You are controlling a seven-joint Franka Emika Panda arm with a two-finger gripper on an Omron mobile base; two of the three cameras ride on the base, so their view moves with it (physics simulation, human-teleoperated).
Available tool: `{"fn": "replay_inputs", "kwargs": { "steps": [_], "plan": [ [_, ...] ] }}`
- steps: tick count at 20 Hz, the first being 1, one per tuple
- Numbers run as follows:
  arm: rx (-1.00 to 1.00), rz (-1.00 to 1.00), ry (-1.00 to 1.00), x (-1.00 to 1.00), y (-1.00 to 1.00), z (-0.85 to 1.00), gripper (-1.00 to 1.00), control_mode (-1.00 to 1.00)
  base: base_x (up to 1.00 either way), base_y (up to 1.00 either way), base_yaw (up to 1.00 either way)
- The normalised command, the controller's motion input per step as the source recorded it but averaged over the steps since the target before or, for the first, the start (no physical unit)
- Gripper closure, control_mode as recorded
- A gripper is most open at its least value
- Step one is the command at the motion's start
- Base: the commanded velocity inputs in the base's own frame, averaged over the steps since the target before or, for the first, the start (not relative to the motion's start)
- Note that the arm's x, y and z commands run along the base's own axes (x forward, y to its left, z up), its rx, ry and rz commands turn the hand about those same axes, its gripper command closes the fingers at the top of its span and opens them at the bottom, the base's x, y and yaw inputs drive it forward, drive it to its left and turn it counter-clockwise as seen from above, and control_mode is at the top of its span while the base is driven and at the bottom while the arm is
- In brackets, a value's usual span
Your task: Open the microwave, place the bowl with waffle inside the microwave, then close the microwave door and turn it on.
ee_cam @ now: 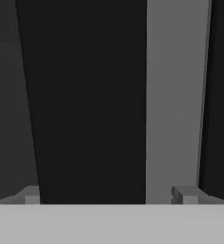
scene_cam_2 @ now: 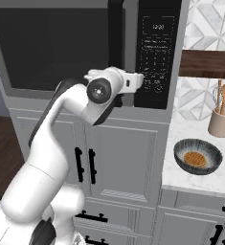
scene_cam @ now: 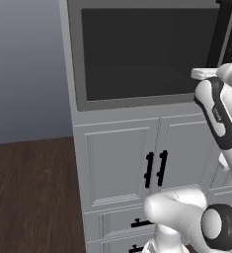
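Cabinetry (scene_cam: 118, 163) in grey panels fills the lower half of both base views, its doors carrying short black handles. Set into it above sits the microwave (scene_cam_2: 85, 48), a big grey box with its door shut; the microwave door (scene_cam: 147, 52) shows a wide dark glass window, and its long black vertical bar handle (scene_cam_2: 116, 43) runs just left of the black control panel (scene_cam_2: 155, 52) speckled with white marks. The white arm (scene_cam_2: 51, 143) rises from the base and bends up toward that handle. Its hand (ee_cam: 108, 195) is level with the lower part of the bar, fingers spread wide: in the hand view the thick black bar stands between the two finger tips (ee_cam: 30, 194), with grey door frame beside it, and whether the tips touch it cannot be told. To the right, on the pale tabletop (scene_cam_2: 181, 179), rests the dark-rimmed bowl (scene_cam_2: 198, 156), well apart from the hand, holding the orange-brown waffle (scene_cam_2: 196, 158). Behind it stands a beige utensil crock (scene_cam_2: 221, 122) with wooden spoons.
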Motion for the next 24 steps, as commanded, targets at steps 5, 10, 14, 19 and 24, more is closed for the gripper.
{"fn": "replay_inputs", "kwargs": {
  "steps": [5, 10, 14, 19, 24],
  "plan": [
    [0.00, 0.00, 0.00, 0.39, -0.13, 0.00, -1.00, -1.00, 0.00, 0.00, 0.00],
    [0.00, 0.00, 0.00, 0.60, 0.00, -0.08, -1.00, -1.00, 0.00, 0.00, 0.00],
    [0.00, 0.00, 0.05, 0.32, 0.00, -0.03, 1.00, -1.00, 0.00, 0.00, 0.00],
    [0.00, -0.02, 0.04, -0.12, 0.08, 0.05, 1.00, -1.00, 0.00, 0.00, 0.00],
    [0.00, -0.28, 0.28, -0.66, 0.26, 0.05, 1.00, -1.00, 0.00, 0.00, 0.00]
  ]
}}
